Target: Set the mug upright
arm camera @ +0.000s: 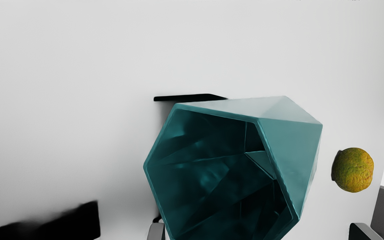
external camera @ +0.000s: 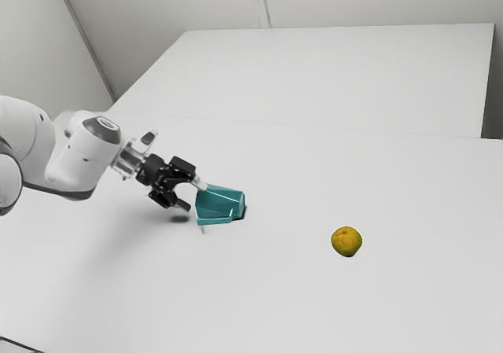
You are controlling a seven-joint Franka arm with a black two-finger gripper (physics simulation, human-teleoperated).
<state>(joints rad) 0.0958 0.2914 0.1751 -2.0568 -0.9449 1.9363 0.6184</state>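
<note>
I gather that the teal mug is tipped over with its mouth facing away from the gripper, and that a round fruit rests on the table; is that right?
Not quite: the teal mug has its mouth facing toward the gripper, as the wrist view shows by looking straight into it. It is indeed tipped over, and the round fruit rests on the table.

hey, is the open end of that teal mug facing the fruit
No, the teal mug opens toward the gripper, away from the fruit.
</note>
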